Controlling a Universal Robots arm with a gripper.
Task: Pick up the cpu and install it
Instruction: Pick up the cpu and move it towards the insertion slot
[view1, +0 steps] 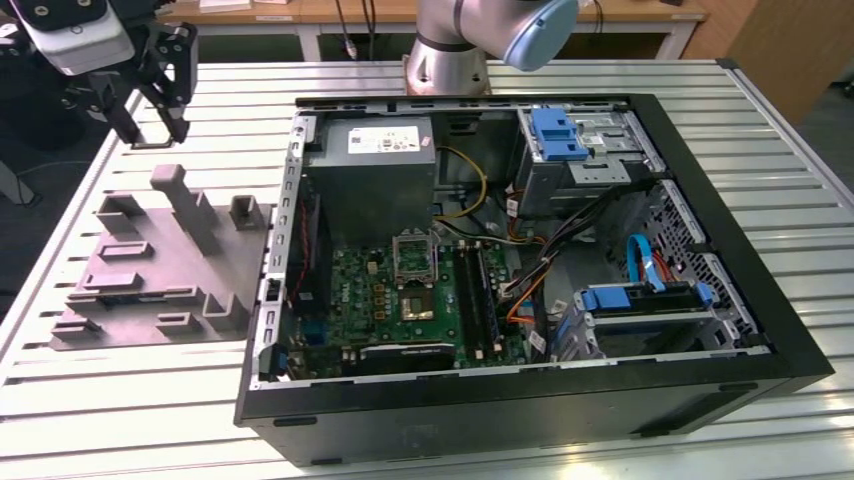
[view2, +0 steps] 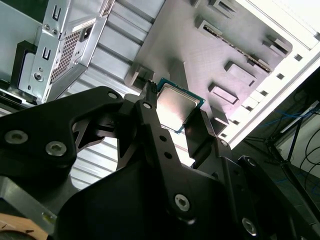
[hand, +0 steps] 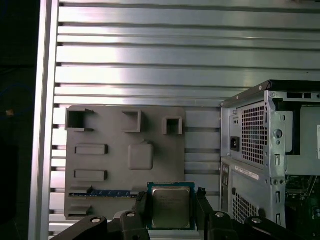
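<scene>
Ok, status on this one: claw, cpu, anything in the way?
Claw shut on cpu, held aloft near grey fixture plate. Outside the open computer case, not yet installed. Nothing seen in the way.

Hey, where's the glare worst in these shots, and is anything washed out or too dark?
First wrist view: strong glare bands across the slatted table, with blackness beyond its edge. Second wrist view: the cpu lid shines bright, and the corner past the grey fixture is blown out white. Exterior view: even light, mild shadow inside the computer case.
</scene>
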